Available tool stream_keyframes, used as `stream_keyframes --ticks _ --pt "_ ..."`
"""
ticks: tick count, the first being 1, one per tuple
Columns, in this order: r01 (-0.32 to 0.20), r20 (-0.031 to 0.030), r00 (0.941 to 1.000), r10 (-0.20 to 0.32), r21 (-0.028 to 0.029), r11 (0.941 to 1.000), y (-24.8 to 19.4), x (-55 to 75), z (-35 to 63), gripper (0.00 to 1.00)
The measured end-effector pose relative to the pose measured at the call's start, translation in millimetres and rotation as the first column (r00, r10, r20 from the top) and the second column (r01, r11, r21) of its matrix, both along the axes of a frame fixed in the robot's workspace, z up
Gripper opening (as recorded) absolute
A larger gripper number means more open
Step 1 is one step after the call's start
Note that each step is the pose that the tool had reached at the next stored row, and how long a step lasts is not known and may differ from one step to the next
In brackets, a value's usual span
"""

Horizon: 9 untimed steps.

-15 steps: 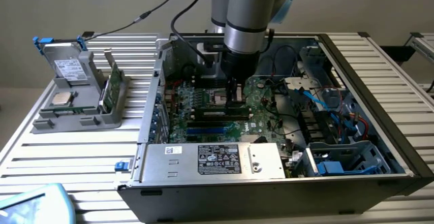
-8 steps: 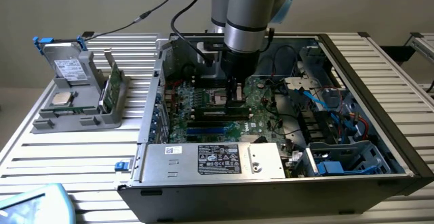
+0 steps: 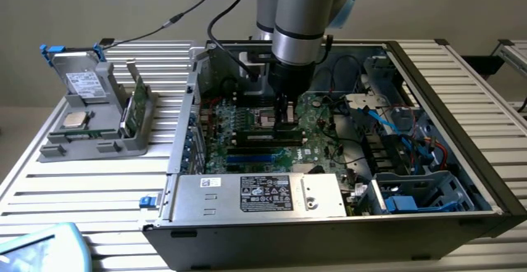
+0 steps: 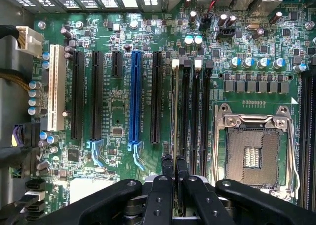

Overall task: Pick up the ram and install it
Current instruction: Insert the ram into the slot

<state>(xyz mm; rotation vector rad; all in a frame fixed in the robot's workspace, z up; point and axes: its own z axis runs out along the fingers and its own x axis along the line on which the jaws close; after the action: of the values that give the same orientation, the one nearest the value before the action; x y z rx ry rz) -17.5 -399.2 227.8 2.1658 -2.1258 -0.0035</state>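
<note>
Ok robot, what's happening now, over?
Hand shut on the long thin green ram stick. Stick edge-on, in line with the long black plastic motherboard slots. Seated or not, cannot tell. Nothing blocking seen.

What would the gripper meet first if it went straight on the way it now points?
Probably the black memory slots on the motherboard: the gripper, shut on what looks like the ram seen edge-on, points straight at them. The gap to them is unclear.
</note>
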Motion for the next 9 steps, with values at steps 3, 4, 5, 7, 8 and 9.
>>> stream_keyframes --ticks 3,4,5,7,8,9 --pt "0.0 -0.0001 1.0 0.0 0.0007 1.0 0.0 0.0 0.0 0.13" --pt "0.0 -0.0001 1.0 0.0 0.0006 1.0 0.0 0.0 0.0 0.13" --pt "0.0 -0.0001 1.0 0.0 0.0006 1.0 0.0 0.0 0.1 0.13" --pt "0.0 -0.0002 1.0 0.0 0.0002 1.0 -0.1 0.0 0.1 0.13" --pt "0.0 -0.0002 1.0 0.0 -0.0006 1.0 -0.1 0.0 0.1 0.13" --pt "0.0 -0.0002 1.0 0.0 -0.0014 1.0 0.0 0.0 0.1 0.13"
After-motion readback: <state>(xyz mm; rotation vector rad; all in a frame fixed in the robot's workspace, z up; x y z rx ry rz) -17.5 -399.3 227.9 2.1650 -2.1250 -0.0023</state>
